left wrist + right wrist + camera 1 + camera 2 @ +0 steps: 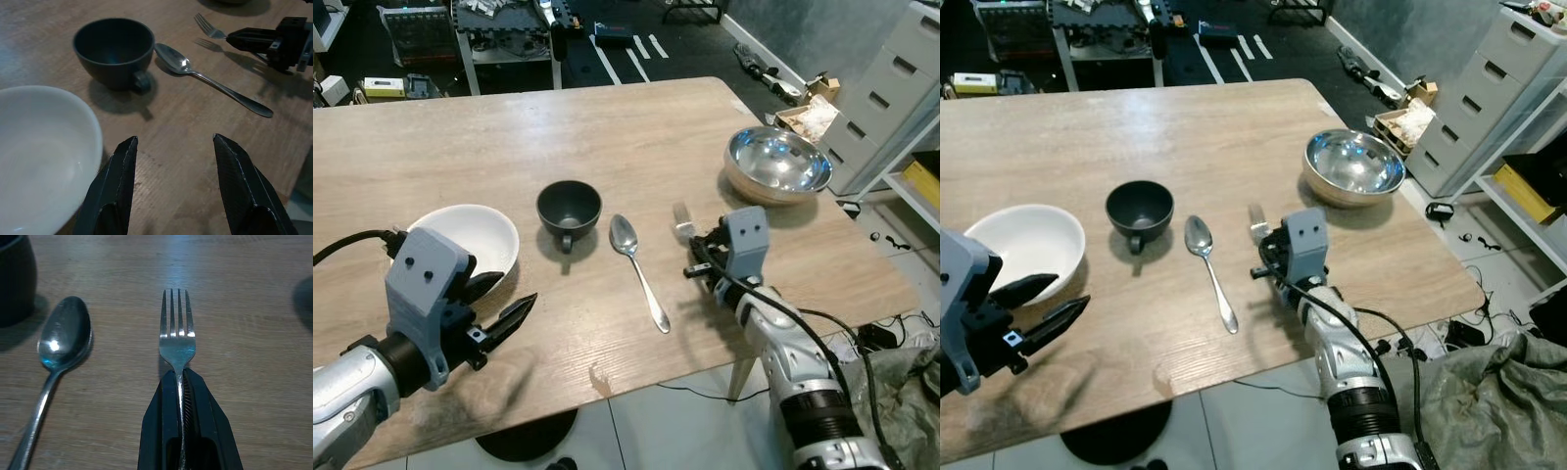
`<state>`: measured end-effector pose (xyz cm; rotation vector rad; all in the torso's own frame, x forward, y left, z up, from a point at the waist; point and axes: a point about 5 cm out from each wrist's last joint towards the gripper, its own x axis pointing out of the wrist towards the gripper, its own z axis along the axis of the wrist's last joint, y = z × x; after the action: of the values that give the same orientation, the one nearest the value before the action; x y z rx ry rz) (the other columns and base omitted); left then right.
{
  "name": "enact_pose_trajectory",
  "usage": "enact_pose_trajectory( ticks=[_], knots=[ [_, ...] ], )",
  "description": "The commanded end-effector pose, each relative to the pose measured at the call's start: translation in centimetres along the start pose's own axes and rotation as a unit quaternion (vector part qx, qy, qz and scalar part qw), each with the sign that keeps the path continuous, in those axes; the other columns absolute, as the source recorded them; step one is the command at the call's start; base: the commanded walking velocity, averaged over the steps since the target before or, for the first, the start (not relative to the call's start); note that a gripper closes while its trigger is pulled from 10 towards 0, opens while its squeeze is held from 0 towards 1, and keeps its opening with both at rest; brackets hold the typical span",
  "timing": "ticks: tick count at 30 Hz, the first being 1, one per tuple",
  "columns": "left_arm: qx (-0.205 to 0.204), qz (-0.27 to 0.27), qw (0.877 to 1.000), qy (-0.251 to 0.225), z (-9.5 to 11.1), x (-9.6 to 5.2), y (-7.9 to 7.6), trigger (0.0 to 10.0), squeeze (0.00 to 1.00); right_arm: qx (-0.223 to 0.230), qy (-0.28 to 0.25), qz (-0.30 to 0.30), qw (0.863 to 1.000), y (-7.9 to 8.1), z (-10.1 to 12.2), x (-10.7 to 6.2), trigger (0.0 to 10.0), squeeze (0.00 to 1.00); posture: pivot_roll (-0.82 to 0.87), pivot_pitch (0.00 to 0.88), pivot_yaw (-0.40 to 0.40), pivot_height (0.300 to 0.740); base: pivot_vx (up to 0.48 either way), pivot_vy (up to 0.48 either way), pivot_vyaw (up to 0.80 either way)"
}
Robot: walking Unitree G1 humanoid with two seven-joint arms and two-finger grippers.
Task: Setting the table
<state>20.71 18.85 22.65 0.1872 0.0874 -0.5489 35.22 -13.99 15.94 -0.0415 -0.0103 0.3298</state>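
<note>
Grey drawer cabinet (891, 88) beside wooden table (509, 137)

Fork (1255, 221) in right pincer (1266, 253)

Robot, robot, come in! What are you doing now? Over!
Right gripper shut on fork, beside spoon. Left gripper open by white bowl. Nothing in the way.

A steel fork (178, 340) is pinched by its handle between the closed fingers of the right gripper (182, 382), tines pointing straight ahead of it, low over the wooden table. A steel spoon (56, 357) lies bowl-up on the table just to that gripper's left, parallel to the fork. Beyond the spoon, further left, stand a dark cup (569, 209) and a white bowl (470, 238), the bowl just beside the spread fingers of the left gripper (173, 188).
</note>
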Motion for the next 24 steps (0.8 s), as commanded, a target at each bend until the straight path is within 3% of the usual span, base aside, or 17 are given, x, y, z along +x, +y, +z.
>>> enact_pose_trajectory(
  ticks=[1, 11, 24],
  knots=[
    [0.000, -0.008, 1.000, 0.009, -0.1, 0.0, -0.3, 10.0, 0.00, 0.009, 0.012, 0.002, 1.000, 0.5, -0.7, -0.2, 10.0, 0.00, 0.20, 0.171, 0.011, 0.740, 0.000, 0.000, 0.00],
    [-0.001, 0.000, 1.000, 0.008, -0.1, 0.3, -0.4, 10.0, 0.00, 0.032, 0.014, -0.005, 0.999, 2.4, -1.1, 0.4, 10.0, 0.00, 0.21, 0.168, 0.007, 0.740, 0.000, 0.000, 0.00],
    [-0.004, 0.004, 1.000, 0.009, -0.2, 0.4, -0.5, 10.0, 0.00, 0.029, 0.009, 0.007, 1.000, 2.9, -1.2, 0.4, 10.0, 0.00, 0.21, 0.172, 0.003, 0.740, 0.000, 0.000, 0.00]
  ],
)
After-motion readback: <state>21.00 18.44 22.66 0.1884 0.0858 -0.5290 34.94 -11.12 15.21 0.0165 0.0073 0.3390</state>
